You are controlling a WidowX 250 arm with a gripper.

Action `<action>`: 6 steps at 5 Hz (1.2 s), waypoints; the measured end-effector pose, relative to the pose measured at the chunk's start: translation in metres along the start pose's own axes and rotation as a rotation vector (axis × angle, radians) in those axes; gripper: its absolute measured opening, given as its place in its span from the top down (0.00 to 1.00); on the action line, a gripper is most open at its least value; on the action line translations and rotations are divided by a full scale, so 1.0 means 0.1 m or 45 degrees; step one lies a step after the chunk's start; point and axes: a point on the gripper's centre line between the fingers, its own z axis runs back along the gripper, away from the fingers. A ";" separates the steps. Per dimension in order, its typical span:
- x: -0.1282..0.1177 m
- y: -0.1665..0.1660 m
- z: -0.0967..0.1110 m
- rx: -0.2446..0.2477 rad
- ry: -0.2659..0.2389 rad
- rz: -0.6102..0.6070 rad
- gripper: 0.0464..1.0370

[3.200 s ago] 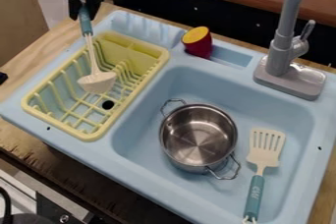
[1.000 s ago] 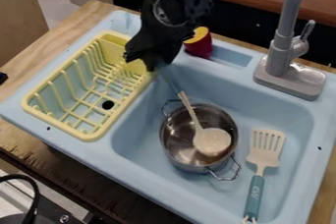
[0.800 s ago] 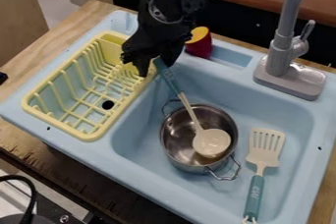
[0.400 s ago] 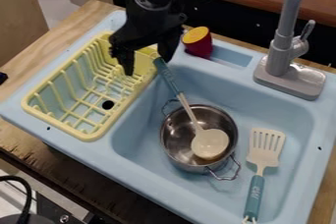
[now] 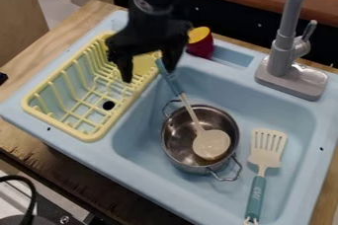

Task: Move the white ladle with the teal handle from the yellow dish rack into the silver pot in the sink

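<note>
Ladle (image 5: pixel 188 105) slants down and away from your hand (image 5: pixel 147 73), which is spread wide open and has hold of nothing. The end of the ladle's teal handle sits between your fingers, close by one of them; whether they touch, you can't tell. Its long axis runs from your hand into the steel pot (image 5: pixel 182 156), bowl end pointing away from you. Below your hand lies the yellow dish rack (image 5: pixel 92 135); near it stands the red cup (image 5: pixel 200 48). Farther off are the gray faucet (image 5: pixel 284 54) and slotted spatula (image 5: pixel 265 157) in the blue sink (image 5: pixel 148 140).
</note>
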 end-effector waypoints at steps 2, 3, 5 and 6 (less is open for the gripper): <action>-0.07 0.29 0.02 -0.095 0.155 -0.448 0.04; -0.01 0.43 0.03 -0.079 0.206 -0.579 0.04; 0.10 0.70 0.10 -0.090 0.175 -0.630 0.04; 0.04 0.81 0.11 -0.145 0.136 -0.663 0.04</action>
